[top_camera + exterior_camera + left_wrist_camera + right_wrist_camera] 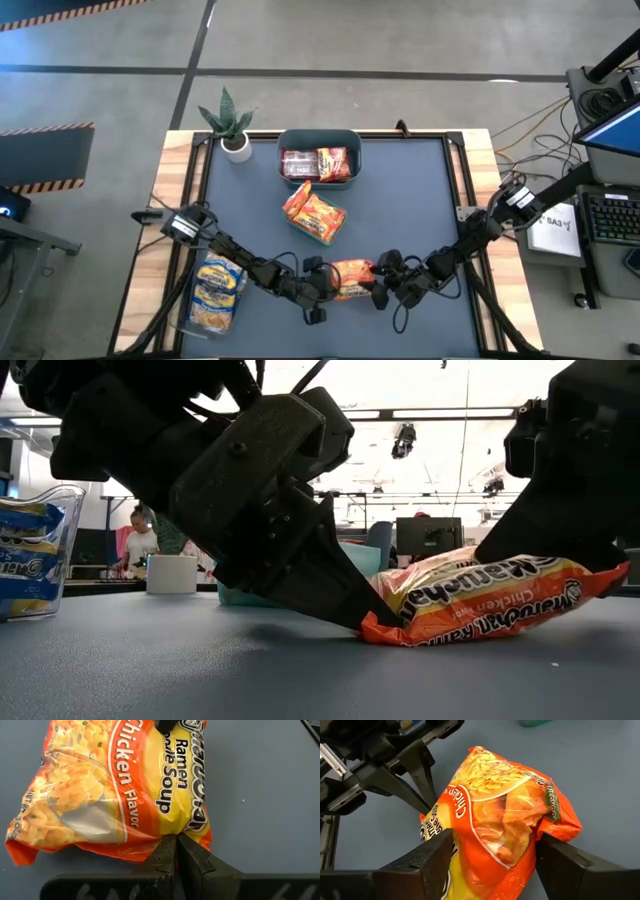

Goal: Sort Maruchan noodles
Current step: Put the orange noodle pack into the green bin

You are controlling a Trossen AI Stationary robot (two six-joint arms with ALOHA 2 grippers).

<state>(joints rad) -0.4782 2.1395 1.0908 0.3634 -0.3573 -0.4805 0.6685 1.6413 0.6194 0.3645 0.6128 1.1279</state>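
Note:
An orange Maruchan noodle packet (350, 278) lies near the table's front edge, between my two grippers. My left gripper (322, 288) comes from the left and is shut on the packet's left end. My right gripper (380, 287) comes from the right, with its fingers part open around the packet's right half. Two more orange packets (315, 212) lie stacked mid-table. Dark red and orange packets sit in a teal tub (320, 140) at the back. Yellow-and-blue packets fill a clear container (218, 292) at the front left. My left gripper pinches the packet's flat end seam (167, 836) between its two fingertips, which slant down from the table's left. That end (375, 628) rests on the table. My right gripper has one finger on each long side of the packet (457, 845), which bulges and crumples between them. The fingers (560, 860) slant down from the table's right and lie along the packet. The packet's right end (600, 575) tilts up off the table.
A potted plant (232, 125) stands at the back left corner. Bare dark mat (420, 200) lies between the tub and the grippers on the right. A monitor and keyboard (610, 215) sit beyond the table's right edge. A person (140, 540) shows far behind the table.

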